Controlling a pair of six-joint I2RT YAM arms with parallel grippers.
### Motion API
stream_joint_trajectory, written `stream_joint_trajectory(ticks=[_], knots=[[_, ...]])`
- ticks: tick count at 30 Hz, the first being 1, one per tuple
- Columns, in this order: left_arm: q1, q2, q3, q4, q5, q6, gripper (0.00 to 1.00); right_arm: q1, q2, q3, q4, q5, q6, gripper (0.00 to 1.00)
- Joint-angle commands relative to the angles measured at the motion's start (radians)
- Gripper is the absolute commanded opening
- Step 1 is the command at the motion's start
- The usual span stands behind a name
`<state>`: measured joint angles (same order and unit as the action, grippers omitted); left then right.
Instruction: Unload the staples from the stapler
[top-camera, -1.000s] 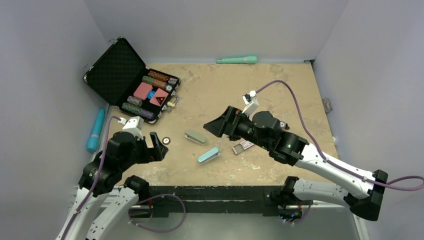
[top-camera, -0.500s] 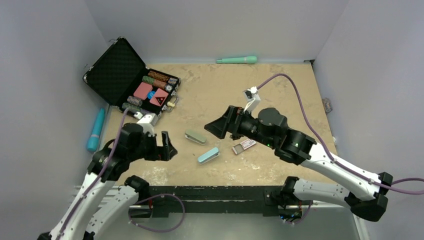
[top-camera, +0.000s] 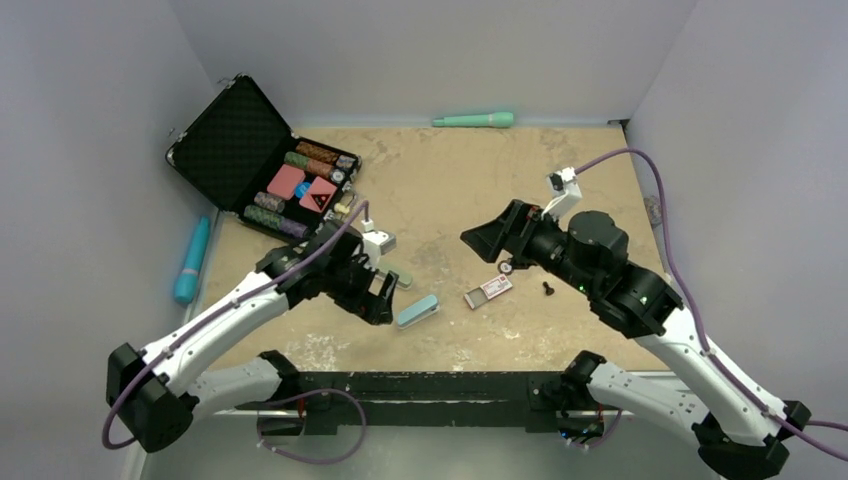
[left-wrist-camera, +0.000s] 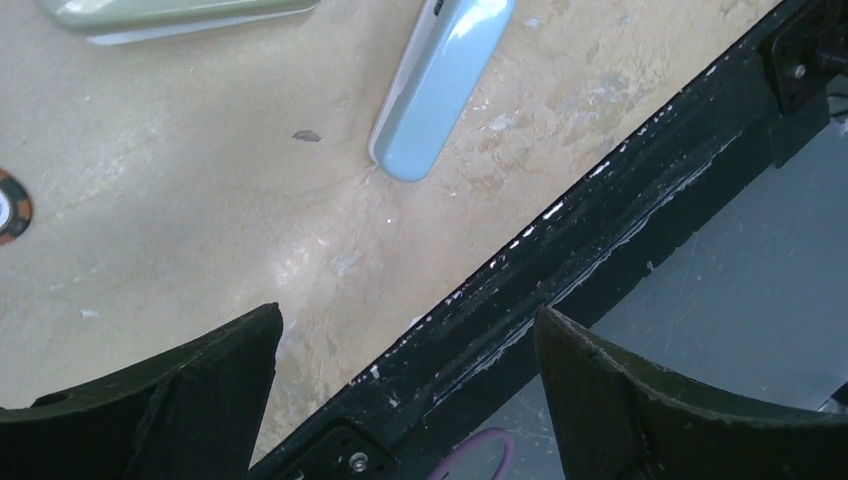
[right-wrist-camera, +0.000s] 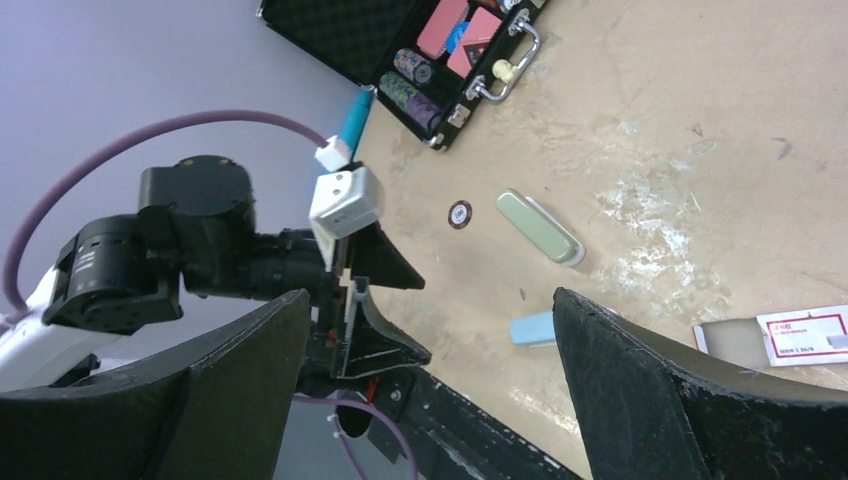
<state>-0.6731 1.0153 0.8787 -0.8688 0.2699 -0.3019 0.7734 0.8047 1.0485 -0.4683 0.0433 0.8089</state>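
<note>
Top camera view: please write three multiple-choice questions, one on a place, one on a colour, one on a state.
1. Where on the table is the black case? A) near right corner B) far left corner C) centre
2. The stapler nearest the table's front edge is: A) red B) yellow C) light blue
3. The left gripper is: A) open and empty B) shut on the stapler C) shut on the case
B, it lies open at the far left; C, its shell is pale blue; A, its fingers stand wide apart.
</note>
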Motion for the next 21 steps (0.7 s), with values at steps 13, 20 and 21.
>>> stream_joint_trajectory(ticks=[13,20,21], knots=[[-0.184,0.559,0.283,0.148,-0.063,0.2,0.86,-0.001,-0.151,-0.003,-0.121,0.029,0.077,0.96],[-0.224,0.62,0.255,0.211,-0.099,0.186,0.84,-0.002,-0.17,-0.015,-0.13,0.025,0.091,0.96],[-0.229,0.63,0.252,0.217,-0.105,0.184,0.83,-0.001,-0.172,-0.018,-0.129,0.023,0.093,0.96]])
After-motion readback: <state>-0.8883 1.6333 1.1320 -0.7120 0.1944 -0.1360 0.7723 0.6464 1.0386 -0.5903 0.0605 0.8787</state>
